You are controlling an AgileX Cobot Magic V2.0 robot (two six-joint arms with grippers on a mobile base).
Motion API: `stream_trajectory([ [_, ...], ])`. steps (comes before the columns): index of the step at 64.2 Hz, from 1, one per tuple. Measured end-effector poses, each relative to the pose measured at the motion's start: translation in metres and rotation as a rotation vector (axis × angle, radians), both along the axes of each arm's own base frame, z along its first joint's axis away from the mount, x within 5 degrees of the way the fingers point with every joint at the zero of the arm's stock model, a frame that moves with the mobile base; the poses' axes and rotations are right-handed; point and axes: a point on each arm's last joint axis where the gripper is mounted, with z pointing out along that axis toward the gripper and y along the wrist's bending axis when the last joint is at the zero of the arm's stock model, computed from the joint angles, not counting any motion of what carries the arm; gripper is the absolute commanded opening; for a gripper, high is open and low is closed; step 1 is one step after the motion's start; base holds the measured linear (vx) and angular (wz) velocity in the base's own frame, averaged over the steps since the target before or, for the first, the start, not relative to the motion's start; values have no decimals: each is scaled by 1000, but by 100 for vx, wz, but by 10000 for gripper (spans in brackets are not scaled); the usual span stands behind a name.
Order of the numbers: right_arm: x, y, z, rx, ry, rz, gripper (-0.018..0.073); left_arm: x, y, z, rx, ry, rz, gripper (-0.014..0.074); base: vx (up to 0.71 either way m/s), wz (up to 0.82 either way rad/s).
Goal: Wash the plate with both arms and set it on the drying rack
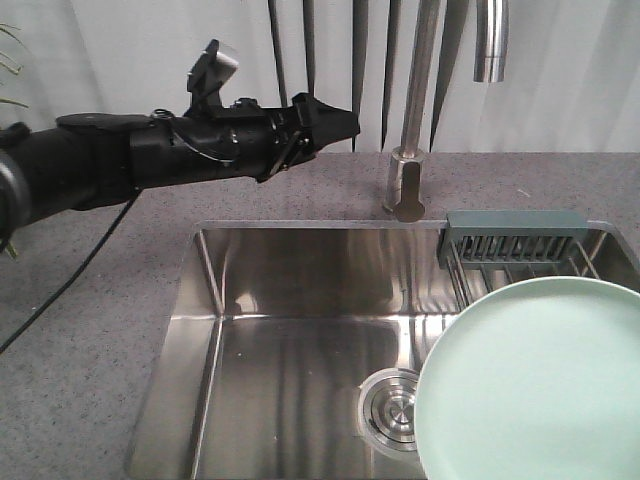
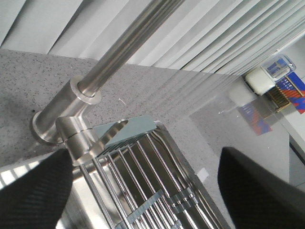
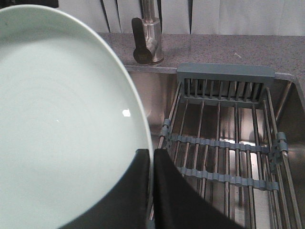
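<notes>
The pale mint-green plate [image 1: 530, 385] is held on edge above the right side of the sink, in front of the drying rack [image 1: 515, 243]. In the right wrist view my right gripper [image 3: 151, 186] is shut on the plate's [image 3: 62, 124] rim, one finger on each face. The rack [image 3: 224, 143] lies just to its right. My right gripper is hidden in the front view. My left gripper [image 1: 340, 125] hovers above the counter, left of the faucet. In its wrist view it [image 2: 147, 191] is open and empty, with the rack [image 2: 138, 162] below it.
A steel faucet [image 1: 408, 150] stands on the speckled grey counter behind the sink [image 1: 290, 330]. A round steel drain [image 1: 390, 408] lies on the sink floor beside the plate. A white box and coloured packets [image 2: 279, 83] sit on the counter at the far right.
</notes>
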Motion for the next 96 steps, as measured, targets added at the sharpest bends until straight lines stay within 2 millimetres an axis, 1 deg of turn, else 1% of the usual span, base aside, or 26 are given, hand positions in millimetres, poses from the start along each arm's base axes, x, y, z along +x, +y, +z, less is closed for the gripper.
stream_trajectory([
  [9,0,0,0,0,0,0,-5,22,-22,-15,-15,16,-17,574,0,0],
  [12,0,0,0,0,0,0,-5,29,-29,-16,-23,9,-24,574,0,0],
  [21,0,0,0,0,0,0,-5,49,-44,-29,-36,11,-23,574,0,0],
  [31,0,0,0,0,0,0,-5,64,-60,-39,-60,18,-17,574,0,0],
  [35,0,0,0,0,0,0,-5,68,-65,-44,-67,21,-21,574,0,0],
  [44,0,0,0,0,0,0,-5,71,-81,-51,-79,18,-42,574,0,0],
  [60,0,0,0,0,0,0,-5,66,-107,-56,-93,19,-75,574,0,0],
  [73,0,0,0,0,0,0,-5,63,-114,-64,-98,49,-90,573,0,0],
  [84,0,0,0,0,0,0,-5,60,-118,-65,-101,54,-102,573,0,0],
  [96,0,0,0,0,0,0,-5,54,-123,-66,-104,55,-169,573,0,0],
])
